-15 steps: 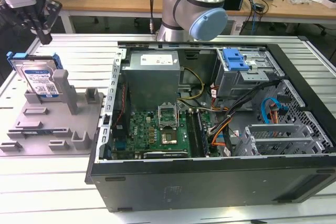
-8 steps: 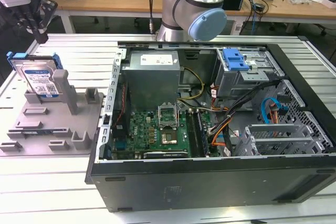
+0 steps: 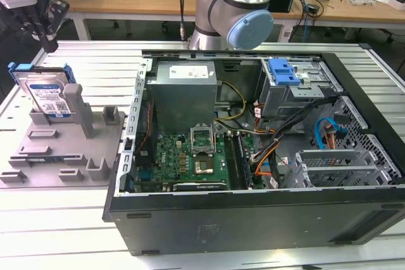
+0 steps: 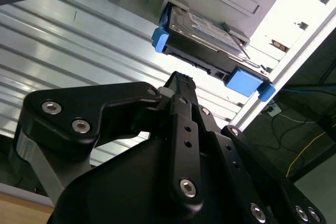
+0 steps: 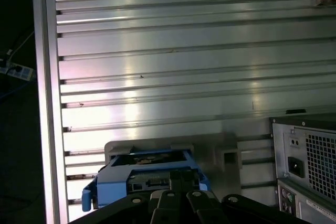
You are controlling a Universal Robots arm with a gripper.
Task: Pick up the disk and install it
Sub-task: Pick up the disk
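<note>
The pincer [image 3: 49,43] is hanging at the far end of the exterior view's left, its black fingers [image 3: 44,33] pointing down and drawn together at the tips with nothing held between them. Just below it, and not touching it, the disk [image 3: 47,93] is standing nearly upright with a slight backward lean in a slot of a grey holder [image 3: 79,140], its white-and-blue label facing the camera and its blue rails showing along the top and side edges. The holder is lying on the ribbed aluminium desk [image 3: 63,219], beside an open computer case [image 3: 253,226] that is taking up the middle and the exterior view's right. Inside the case, a blue ridged latch [image 3: 283,72] is sitting on the drive cage near the back wall, well apart from the disk. In the second wrist view the pincer [image 4: 181,80] is pointing at the connector edge of the disk [image 4: 202,32], with a clear gap of desk between them. In the first wrist view the fingertips of the pincer [image 5: 180,176] are overlapping the blue-framed disk [image 5: 142,169], which is resting against the grey holder [image 5: 226,156].
</note>
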